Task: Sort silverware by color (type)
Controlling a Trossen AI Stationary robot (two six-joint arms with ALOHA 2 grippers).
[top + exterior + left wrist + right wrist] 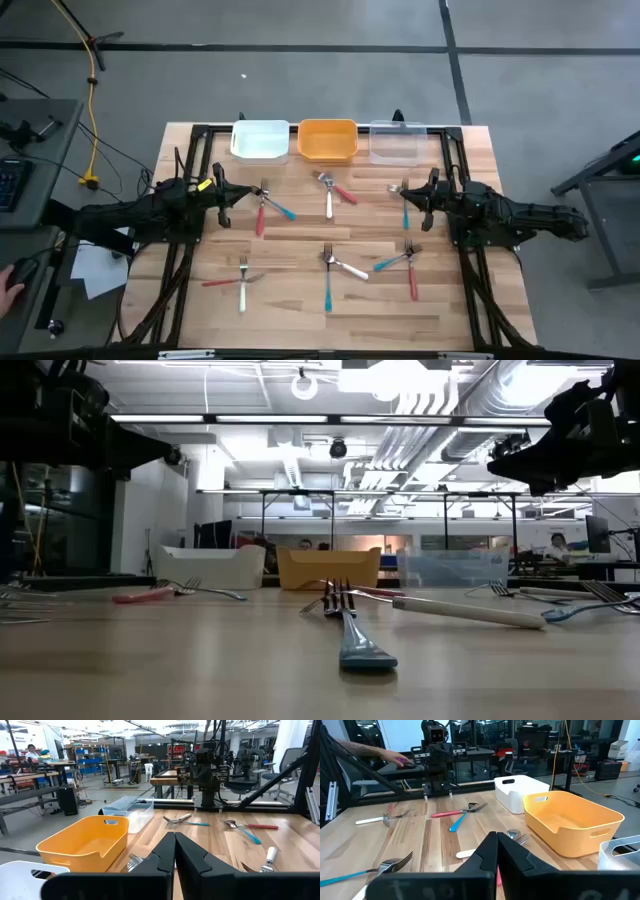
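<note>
The silverware is a scatter of forks and spoons lying flat on the wooden table point(300, 310): red and blue ones point(268, 208), a white and a red one point(332, 192), a blue and a white one point(332, 272), a red and a white one point(238, 281), and a blue and a red one point(404, 263). My left gripper point(222, 195) hangs shut at the table's left side, above the wood. My right gripper point(408, 200) hangs shut at the right side. Both wrist views show the fingers closed, left point(175, 847) and right point(496, 847), with nothing between them.
Three bins stand in a row along the far edge: white point(260, 140), orange point(328, 140) and clear point(395, 142). A black frame point(180, 290) runs along the table's sides. Beyond the table, a person's hand point(395, 757) shows in the right wrist view.
</note>
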